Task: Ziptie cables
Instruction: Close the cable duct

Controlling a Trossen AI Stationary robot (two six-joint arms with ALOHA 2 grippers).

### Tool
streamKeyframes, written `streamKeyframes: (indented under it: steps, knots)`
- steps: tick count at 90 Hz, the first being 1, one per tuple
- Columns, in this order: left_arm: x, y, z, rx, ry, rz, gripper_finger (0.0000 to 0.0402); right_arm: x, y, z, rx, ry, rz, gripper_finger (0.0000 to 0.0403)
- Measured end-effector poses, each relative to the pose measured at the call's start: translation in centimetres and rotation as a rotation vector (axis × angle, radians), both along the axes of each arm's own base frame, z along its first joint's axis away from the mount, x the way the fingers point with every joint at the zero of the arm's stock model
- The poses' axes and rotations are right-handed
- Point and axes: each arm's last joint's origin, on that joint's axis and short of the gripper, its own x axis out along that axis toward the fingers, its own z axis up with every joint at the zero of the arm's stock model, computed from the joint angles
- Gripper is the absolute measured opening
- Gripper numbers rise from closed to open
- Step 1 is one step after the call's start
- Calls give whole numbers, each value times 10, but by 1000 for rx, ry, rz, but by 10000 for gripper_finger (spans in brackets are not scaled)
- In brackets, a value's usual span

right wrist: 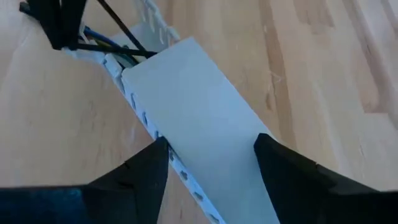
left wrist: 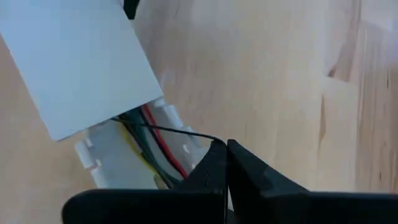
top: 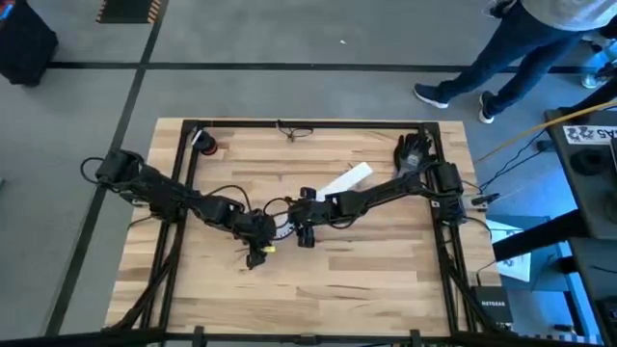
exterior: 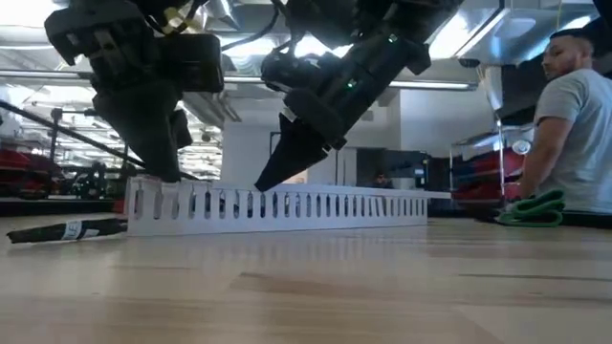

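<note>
A white slotted cable duct (top: 333, 188) lies aslant at the table's middle, a flat white cover (right wrist: 199, 112) on top. The cables (left wrist: 152, 149), thin red, green, yellow and dark wires, lie in its uncovered end nearest my left arm. My left gripper (left wrist: 225, 149) is at that end (exterior: 153, 196), shut on a thin black strand. My right gripper (right wrist: 211, 155) comes down on the duct a little farther along (exterior: 277, 177), one finger on each long side. My left gripper pinches a thin black strand (left wrist: 202, 137) between its fingertips; I cannot tell whether it is a wire or a tie. The strand runs slack from the fingertips into the duct's open end, among the coloured wires. My right gripper clasps the covered duct across its width, one finger at each long edge (right wrist: 166, 149) of the cover. The fingers come from above, slanting down, and lie across the duct. The duct stays flat on the table.
A green coil (exterior: 531, 208) lies at the far right of the table, and a small red and white object (top: 205, 143) at the far left corner. A black frame (top: 308, 123) rims the table. A person (exterior: 579, 124) stands beyond the table's right side.
</note>
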Motion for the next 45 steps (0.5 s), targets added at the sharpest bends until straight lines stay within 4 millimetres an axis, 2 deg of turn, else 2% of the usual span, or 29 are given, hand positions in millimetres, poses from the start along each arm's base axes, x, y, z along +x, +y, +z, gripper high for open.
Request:
streamKeyframes:
  steps: [17, 33, 45]
  knots:
    - [-9, 1, -8, -23, 138, 0, 0, 0, -1, 0, -32, 6, 16, 234]
    - [-13, 2, 2, -98, 150, 37, 0, -1, -3, -1, -55, 25, 22, 234]
    - [-20, 6, 3, -54, 210, 101, 0, 0, -5, -1, -74, 23, 52, 234]
